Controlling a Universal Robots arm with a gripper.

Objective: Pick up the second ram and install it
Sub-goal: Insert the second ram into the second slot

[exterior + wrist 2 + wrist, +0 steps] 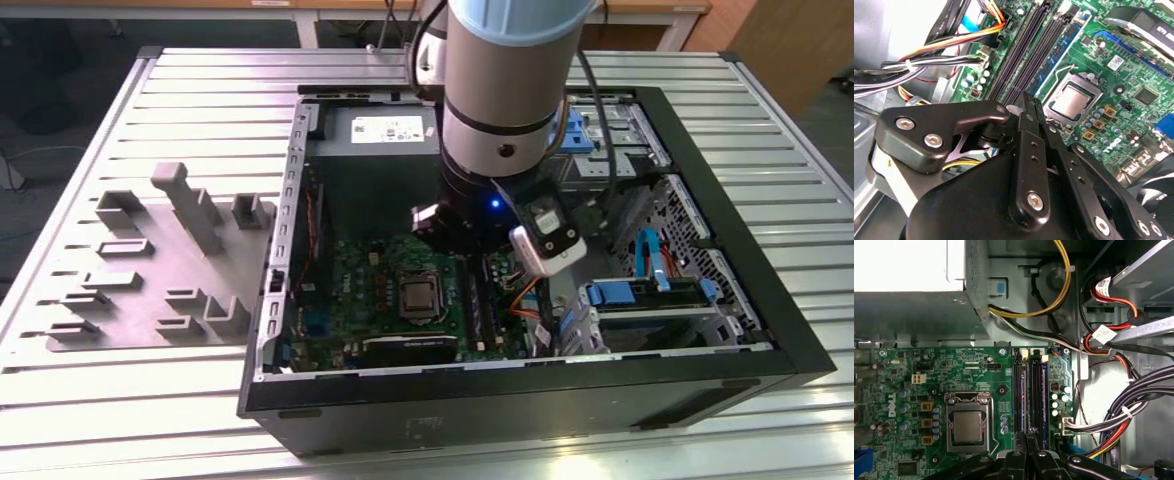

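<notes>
My gripper hangs low over the black memory slots of the green motherboard. Its two black fingers are pressed together, and I make out nothing between them. A blue-green ram stick with black chips stands seated in the slot nearest the processor. I cannot tell whether this stick is the second ram. In the exterior view the arm's wrist reaches down into the open computer case.
Cable bundles run beside the slots on the side away from the processor. The power supply sits at one end of the case. Blue drive brackets are at the exterior view's right. A grey fixture lies on the table at its left.
</notes>
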